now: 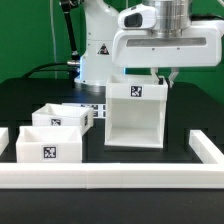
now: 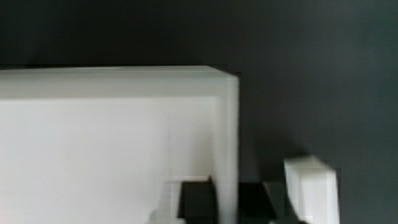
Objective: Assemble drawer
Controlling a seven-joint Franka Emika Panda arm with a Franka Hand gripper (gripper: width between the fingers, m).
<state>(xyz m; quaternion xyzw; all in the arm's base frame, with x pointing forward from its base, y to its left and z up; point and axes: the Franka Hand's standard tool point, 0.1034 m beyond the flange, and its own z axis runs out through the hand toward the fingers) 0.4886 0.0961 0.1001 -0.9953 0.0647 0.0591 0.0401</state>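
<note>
The large white box-like casing [image 1: 135, 118] of the drawer stands on the black table with its open side toward the camera and a tag on its front lip. Two shallow white trays sit to the exterior view's left of it, one nearer [image 1: 50, 143] and one behind [image 1: 62, 117]. My gripper [image 1: 165, 78] holds the top of the casing's right wall. In the wrist view the gripper [image 2: 231, 200] straddles that thin wall [image 2: 228, 130], with a dark pad close against each side. It looks shut on the wall.
Long low white rails border the table at the front [image 1: 110, 180], at the exterior view's right [image 1: 205, 150] and at its left [image 1: 4, 140]. The marker board [image 1: 95, 108] lies behind the trays. The robot base stands at the back.
</note>
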